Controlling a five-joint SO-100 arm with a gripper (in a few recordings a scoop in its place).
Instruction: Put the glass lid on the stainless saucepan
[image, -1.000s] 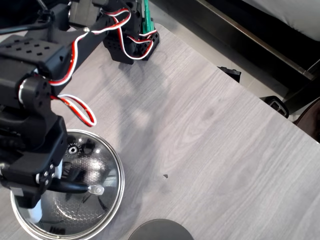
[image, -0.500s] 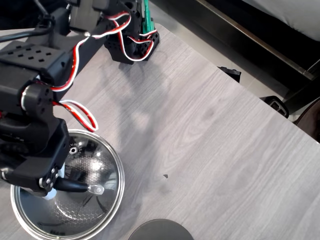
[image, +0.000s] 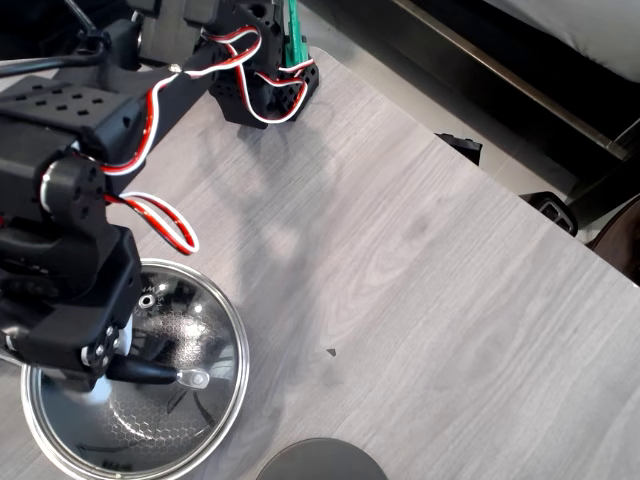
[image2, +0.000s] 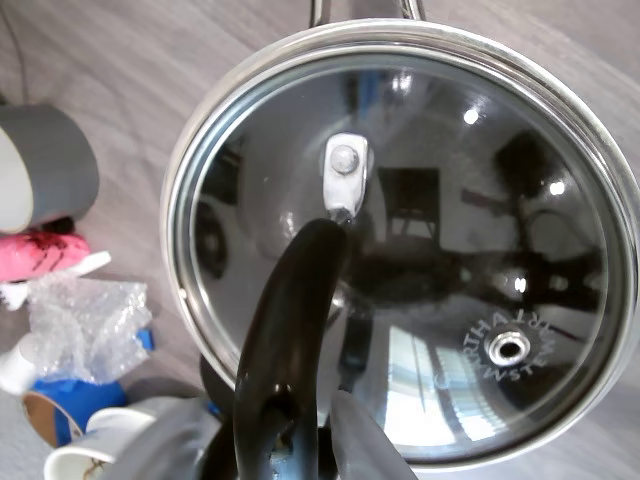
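Pincer is clamped on the black bar handle of the glass lid, which sits right under it, seated on the stainless saucepan on the desk.

1 glass lid with 1 black bar handle and 1 steam vent hole; 1 stainless saucepan; 1 dark grey disc; 1 grey cylinder; 1 pink item; 1 wad of bubble wrap.
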